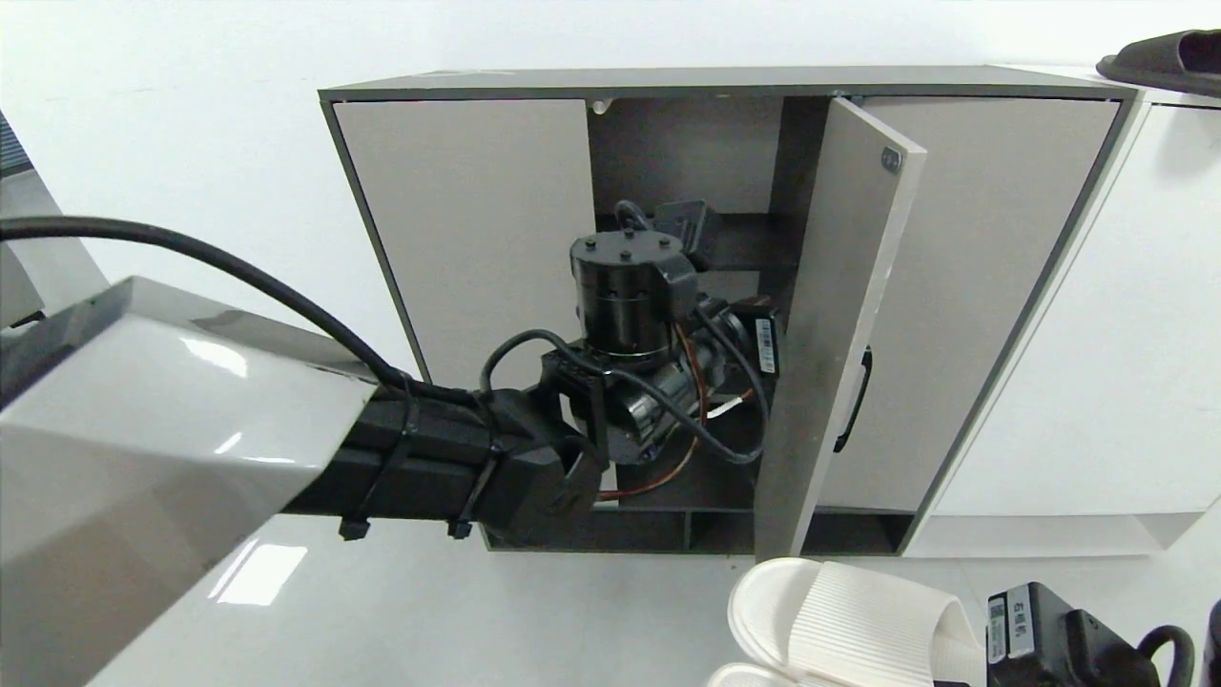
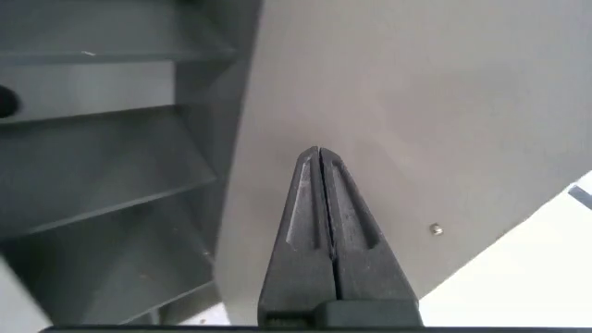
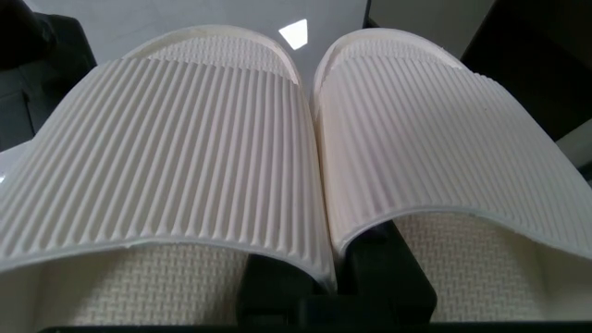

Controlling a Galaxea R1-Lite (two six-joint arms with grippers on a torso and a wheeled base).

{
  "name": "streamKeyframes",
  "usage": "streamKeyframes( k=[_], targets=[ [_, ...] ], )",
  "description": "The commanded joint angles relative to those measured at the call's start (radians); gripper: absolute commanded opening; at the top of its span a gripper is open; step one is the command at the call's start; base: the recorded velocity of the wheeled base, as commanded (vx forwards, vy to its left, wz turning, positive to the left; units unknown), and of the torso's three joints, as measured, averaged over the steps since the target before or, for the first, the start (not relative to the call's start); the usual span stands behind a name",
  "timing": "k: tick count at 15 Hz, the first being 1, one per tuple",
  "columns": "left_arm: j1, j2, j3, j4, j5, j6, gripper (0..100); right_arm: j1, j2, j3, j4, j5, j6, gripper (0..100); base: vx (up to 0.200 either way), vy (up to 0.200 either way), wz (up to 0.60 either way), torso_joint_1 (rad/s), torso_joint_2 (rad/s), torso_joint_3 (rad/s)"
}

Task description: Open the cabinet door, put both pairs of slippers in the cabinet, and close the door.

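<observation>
Door-opening is the step in hand, we judge. From the head, the cabinet has its middle door standing partway out, and the left arm reaches into the gap, its wrist behind the door's free edge. White slippers sit low before the cabinet's bottom right corner, just under the door. A dark slipper lies on top of the white unit beside the cabinet's top right corner.

From the left wrist, the left gripper has its fingers pressed together on nothing, tips at the door's inner face, touching or nearly so, with shelves beside it.

From the right wrist, the right gripper pinches the two white slippers side by side by their meeting walls.

Next, we think, the door needs pushing wider, since the opening looks narrow for the pair. Then the pair can go onto a shelf.
</observation>
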Motion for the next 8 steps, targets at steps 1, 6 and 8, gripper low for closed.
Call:
streamKeyframes(
  k=[1,6,8],
  targets=[
    [-0.036,0.03,-0.021,0.004,-0.001,0.001,0,-0.003,0.004,0.0,0.0,0.0,-0.001,0,0.0,0.0,0.0,0.0,0.0,0.0],
    [-0.14,0.033,-0.019,0.014,0.012,0.001,0,-0.006,0.005,0.001,0.0,0.0,-0.001,0,0.0,0.0,0.0,0.0,0.0,0.0],
    [-0.22,0.038,-0.021,0.013,0.021,0.001,0,-0.006,0.009,0.001,0.0,0.0,-0.001,0,0.0,0.0,0.0,0.0,0.0,0.0]
  ],
)
